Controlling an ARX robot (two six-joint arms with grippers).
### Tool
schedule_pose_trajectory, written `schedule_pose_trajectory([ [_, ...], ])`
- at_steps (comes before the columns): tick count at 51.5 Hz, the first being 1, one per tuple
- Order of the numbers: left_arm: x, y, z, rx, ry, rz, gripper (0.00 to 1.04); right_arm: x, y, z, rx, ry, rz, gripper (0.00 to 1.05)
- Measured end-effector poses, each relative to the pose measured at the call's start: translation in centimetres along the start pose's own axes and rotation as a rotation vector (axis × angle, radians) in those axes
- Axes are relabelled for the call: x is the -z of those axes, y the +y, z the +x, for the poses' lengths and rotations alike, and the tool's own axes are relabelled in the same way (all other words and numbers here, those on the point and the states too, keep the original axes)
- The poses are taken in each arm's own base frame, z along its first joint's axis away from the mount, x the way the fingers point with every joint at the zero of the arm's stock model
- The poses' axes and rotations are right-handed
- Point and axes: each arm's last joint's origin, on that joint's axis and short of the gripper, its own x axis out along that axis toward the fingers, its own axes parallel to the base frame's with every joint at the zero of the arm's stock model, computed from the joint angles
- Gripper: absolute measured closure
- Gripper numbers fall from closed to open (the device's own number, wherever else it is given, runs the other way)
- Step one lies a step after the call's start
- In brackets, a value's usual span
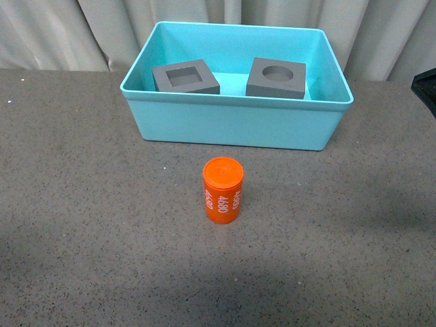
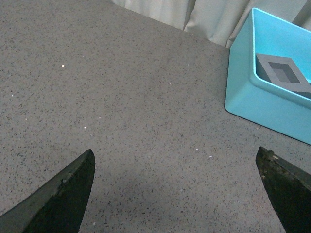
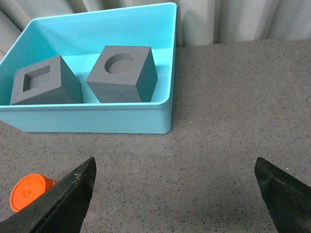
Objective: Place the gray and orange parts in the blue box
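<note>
The blue box (image 1: 231, 126) stands at the back middle of the table. Inside it sit two gray cubes: one with a square recess (image 1: 185, 77) on the left, one with a round recess (image 1: 276, 78) on the right. The orange cylinder (image 1: 223, 190) with white numerals stands upright on the table in front of the box. My left gripper (image 2: 175, 158) is open and empty over bare table, with the box (image 2: 252, 102) and the square-recess cube (image 2: 284, 73) beyond it. My right gripper (image 3: 175, 165) is open and empty, in front of the box (image 3: 97, 119); the orange cylinder (image 3: 29, 190) shows beside one finger.
The table is a gray speckled surface (image 1: 82, 204). Pale curtains (image 1: 61, 30) hang behind the table. A dark object (image 1: 426, 85) shows at the right edge of the front view.
</note>
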Motion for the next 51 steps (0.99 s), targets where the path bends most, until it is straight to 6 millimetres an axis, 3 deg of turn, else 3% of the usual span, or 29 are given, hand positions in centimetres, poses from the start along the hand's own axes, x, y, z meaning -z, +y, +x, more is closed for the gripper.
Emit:
schedule_pose_trajectory([
  [4, 0.9, 0.0, 0.0, 0.123, -0.102, 0.084, 0.18, 0.0, 0.0, 0.0, 0.000, 0.000, 0.000, 0.10],
  [10, -1.3, -0.8, -1.0, 0.207, -0.351, 0.186, 0.38, 0.0, 0.0, 0.0, -0.003, -0.001, 0.000, 0.10],
  [17, -1.3, -0.6, -2.1, 0.197, -0.358, 0.236, 0.68, 0.0, 0.0, 0.0, 0.002, -0.002, 0.001, 0.10],
  [29, -1.2, -0.4, -2.8, 0.196, -0.364, 0.243, 1.02, 0.0, 0.0, 0.0, 0.000, -0.001, 0.000, 0.10],
  [51, -0.9, -0.2, -3.7, 0.195, -0.367, 0.251, 1.01, 0.0, 0.0, 0.0, 0.001, -0.001, 0.001, 0.10],
])
